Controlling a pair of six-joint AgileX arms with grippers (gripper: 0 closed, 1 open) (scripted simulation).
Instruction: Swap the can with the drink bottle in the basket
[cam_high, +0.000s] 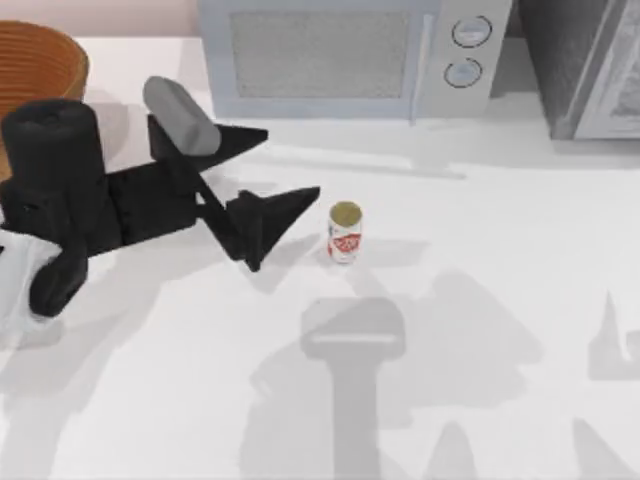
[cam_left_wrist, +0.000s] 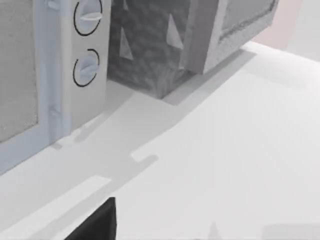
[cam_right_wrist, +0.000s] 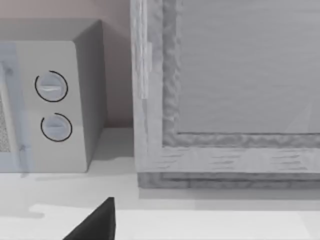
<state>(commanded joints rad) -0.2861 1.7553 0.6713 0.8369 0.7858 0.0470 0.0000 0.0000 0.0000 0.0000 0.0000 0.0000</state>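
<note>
The worktop (cam_high: 480, 300) is white and carries soft grey shadows along its near edge in the top view.

The can (cam_high: 344, 233) stands upright near the middle of the worktop, gold top up, white body with a red label. It stands free, with nothing touching it.

The left tool (cam_high: 270, 180) lies just to the left of the can, apart from it. Its two dark fingers (cam_high: 285, 207) are spread wide, one tip pointing at the can and the other pointing toward the microwave; the tool is released and holds nothing. A grey cylinder on the wrist sits above the fingers, and the black arm runs back to the left edge of the worktop. In the left wrist view one dark fingertip (cam_left_wrist: 97, 222) shows over bare worktop.

In the right wrist view one dark finger (cam_right_wrist: 95, 222) of the right tool shows against the worktop; whether that tool is released or clenched cannot be told.

The basket (cam_high: 35, 70) sits at the far left corner, orange-brown and ribbed, partly hidden by the left arm. Its contents cannot be made out.

A microwave (cam_high: 345, 55) with two round dials stands along the far edge, door closed. A second grey appliance (cam_high: 590, 65) stands to its right at the far right corner.
</note>
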